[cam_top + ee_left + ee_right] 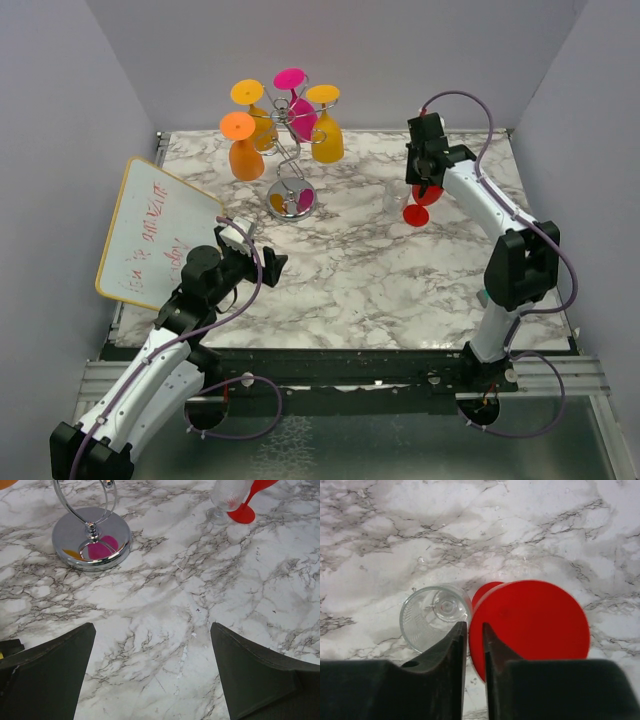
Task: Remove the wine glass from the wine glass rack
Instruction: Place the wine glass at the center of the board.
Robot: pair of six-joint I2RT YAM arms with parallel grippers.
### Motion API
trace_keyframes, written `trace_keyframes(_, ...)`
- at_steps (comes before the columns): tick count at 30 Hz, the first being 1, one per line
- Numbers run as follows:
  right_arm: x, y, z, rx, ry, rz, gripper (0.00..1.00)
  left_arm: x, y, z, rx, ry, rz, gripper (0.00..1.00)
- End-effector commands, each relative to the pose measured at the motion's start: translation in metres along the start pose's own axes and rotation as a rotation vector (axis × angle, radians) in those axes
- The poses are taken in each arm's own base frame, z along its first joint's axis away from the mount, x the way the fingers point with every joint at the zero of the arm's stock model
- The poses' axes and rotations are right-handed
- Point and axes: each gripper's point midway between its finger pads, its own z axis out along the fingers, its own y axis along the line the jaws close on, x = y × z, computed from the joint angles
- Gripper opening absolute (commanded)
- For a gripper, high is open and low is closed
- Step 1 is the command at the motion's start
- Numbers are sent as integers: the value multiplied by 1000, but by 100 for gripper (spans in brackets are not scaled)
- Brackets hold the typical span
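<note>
The wine glass rack [287,150], a chrome wire stand on a round mirror base [91,540], stands at the back of the marble table with several orange, yellow and pink glasses [246,150] hanging upside down from its arms. A red wine glass [535,620] is off the rack at the right; its foot [242,514] rests on the table and it stands upright. My right gripper [475,625] sits above it, fingers a narrow gap apart astride the bowl's rim. My left gripper [152,626] hovers open over bare marble, near the rack's base.
A clear ribbed glass [435,615] stands upright right beside the red one, touching or nearly so. A white board [155,235] with red writing leans at the table's left edge. Grey walls close in the back and both sides.
</note>
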Motion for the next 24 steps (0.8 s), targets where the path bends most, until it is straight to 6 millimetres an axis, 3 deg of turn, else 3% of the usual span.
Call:
trace_keyframes(1,6,7,-2,-37,63,-33,27,-6,3,-1,-13,-16,20,99)
trace_keyframes(8,-4,10,-11,-54,48,-28,30,-7,6,-3,-31,-23,25,99)
trace_keyframes(15,-16,16,-34,-124,8,-6,37,-5,8,-2,-42,-15,22,99)
trace_keyframes(20,-16,26,-62,-229,-15,41,42,-3,15,-2,-85,2,3,99)
trace_keyframes(24,-13,49,-94,-439,-94,82,55,0,30,-3,-202,47,-113,99)
